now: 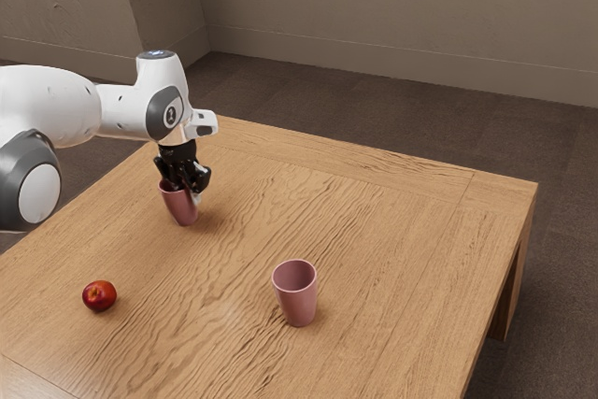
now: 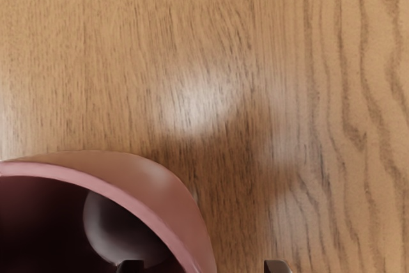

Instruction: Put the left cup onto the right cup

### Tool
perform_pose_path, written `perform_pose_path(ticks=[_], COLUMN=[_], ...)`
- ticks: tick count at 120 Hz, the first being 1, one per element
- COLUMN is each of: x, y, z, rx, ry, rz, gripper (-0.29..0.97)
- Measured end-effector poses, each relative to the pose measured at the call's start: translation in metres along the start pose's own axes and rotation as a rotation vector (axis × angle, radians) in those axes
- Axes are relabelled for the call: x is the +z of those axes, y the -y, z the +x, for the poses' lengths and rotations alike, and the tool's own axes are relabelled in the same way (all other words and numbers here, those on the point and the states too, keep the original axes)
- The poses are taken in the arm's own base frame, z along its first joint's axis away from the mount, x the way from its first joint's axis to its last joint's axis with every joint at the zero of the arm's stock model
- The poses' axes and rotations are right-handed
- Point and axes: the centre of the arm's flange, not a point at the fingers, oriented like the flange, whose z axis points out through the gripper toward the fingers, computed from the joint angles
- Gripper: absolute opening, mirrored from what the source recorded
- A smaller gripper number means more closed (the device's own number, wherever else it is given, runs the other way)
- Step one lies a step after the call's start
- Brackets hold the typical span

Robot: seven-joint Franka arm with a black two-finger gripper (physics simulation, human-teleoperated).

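Note:
The left pink cup (image 1: 180, 206) stands on the wooden table (image 1: 374, 221) toward the exterior view's left. My gripper (image 1: 183, 186) is down at its rim and open. In the wrist view one fingertip (image 2: 131, 265) is inside the cup (image 2: 153, 187) and the other is outside it, with the cup's wall between them and a gap on each side. The right pink cup (image 1: 295, 292) stands upright nearer the table's front, apart from the gripper.
A red apple (image 1: 99, 295) lies on the table near the front left edge in the exterior view. Bare wood stretches between the two cups and out to the table's right edge (image 1: 523, 231).

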Motion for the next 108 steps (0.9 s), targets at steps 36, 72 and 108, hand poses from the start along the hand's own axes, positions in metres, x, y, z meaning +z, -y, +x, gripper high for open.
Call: perform_pose_path(ticks=[36,72,108], x=[-0.002,-0.028,-0.108], y=[0.000,0.001,-0.059], z=[0.001,-0.009,-0.060], rx=[-0.001,-0.009,0.071], ry=[-0.014,-0.036,-0.088], rz=[0.003,0.003,-0.040], gripper=[-0.07,-0.09,-0.10])
